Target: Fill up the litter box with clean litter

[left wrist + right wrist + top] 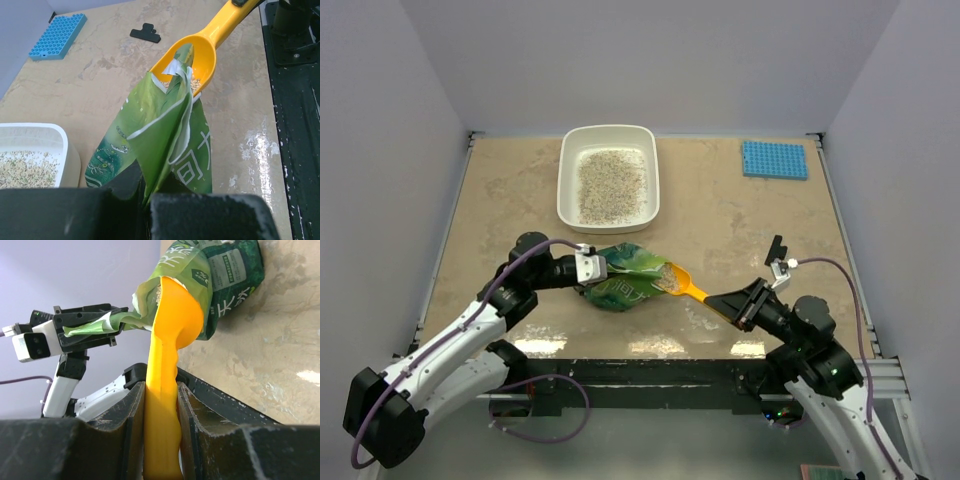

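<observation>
While the left tool (602, 272) pinches the green bag (630, 272), the right tool (725, 301) — jaws narrowly parted — clamps the orange scoop (678, 281).

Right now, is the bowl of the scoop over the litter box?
No, the bowl of the scoop sits at the mouth of the green bag, apart from the litter box.

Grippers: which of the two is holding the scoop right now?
The right gripper, shut on the handle of the orange-yellow plastic scoop. The left gripper instead pinches the crinkly green bag.
</observation>
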{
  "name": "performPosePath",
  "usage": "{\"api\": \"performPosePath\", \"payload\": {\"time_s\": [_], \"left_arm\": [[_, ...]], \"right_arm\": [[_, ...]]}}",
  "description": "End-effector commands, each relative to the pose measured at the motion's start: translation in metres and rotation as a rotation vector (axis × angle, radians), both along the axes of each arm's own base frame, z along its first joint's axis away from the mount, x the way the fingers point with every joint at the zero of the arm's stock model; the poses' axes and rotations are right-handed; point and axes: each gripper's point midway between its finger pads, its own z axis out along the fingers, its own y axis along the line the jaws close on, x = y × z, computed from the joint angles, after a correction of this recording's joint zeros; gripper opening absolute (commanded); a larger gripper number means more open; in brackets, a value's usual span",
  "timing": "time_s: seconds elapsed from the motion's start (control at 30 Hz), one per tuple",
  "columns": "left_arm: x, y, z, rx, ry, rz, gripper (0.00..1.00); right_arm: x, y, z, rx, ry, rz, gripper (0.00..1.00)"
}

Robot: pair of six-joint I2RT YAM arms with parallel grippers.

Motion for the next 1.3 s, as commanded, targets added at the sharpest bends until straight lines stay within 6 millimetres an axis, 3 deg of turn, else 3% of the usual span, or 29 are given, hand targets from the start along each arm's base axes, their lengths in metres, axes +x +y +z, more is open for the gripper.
{"api": "performPosePath", "payload": {"time_s": [0.0, 0.47, 1.27], "left_arm": [[0.012, 0.0, 0.017, -0.05, -0.084, 0.045, 0.0], [0.015, 0.003, 0.02, -0.064, -0.106, 0.079, 0.0], [0.009, 0.007, 0.033, -0.116, -0.145, 0.088, 0.0]], "right_arm": [[-0.004, -0.016, -0.003, -0.06, 0.024, -0.066, 0.0], [-0.014, -0.026, 0.036, -0.017, -0.016, -0.102, 0.0], [-0.022, -0.031, 0.082, 0.084, -0.082, -0.118, 0.0]]}}
